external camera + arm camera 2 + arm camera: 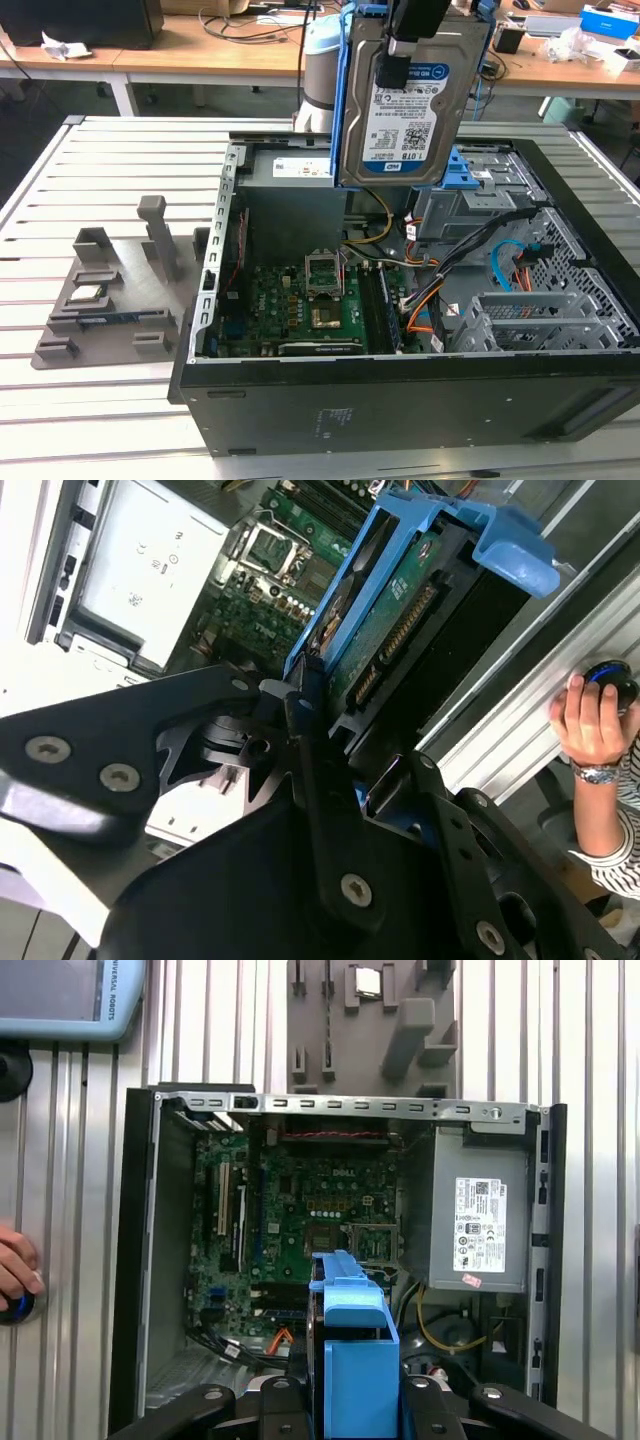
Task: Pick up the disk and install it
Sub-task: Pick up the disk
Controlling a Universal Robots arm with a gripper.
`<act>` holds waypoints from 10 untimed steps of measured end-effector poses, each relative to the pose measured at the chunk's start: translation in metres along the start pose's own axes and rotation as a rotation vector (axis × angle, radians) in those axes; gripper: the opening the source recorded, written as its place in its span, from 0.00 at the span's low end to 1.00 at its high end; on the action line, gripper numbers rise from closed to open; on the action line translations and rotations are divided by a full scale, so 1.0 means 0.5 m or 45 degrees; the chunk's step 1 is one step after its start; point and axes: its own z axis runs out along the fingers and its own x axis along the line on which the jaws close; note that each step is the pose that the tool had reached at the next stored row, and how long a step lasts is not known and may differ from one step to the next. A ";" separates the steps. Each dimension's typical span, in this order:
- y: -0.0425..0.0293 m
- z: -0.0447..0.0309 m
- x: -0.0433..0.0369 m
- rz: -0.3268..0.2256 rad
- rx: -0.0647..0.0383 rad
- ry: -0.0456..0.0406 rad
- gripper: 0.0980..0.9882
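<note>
Now the hand point(397, 52) is holding the disk point(410, 115) upright, clamped on its top edge, suspending it above the open computer case point(400, 395) on the counter point(120, 160).

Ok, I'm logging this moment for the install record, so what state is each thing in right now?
disk, upright, held in the air above the open case, not yet in a bay.
gripper, shut on the disk's upper end.
computer case, lying on its side, open, board exposed.
small chip, resting in the grey holder beside the case.
</note>
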 end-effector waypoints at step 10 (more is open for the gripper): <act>0.000 0.022 0.045 0.000 0.000 0.000 0.30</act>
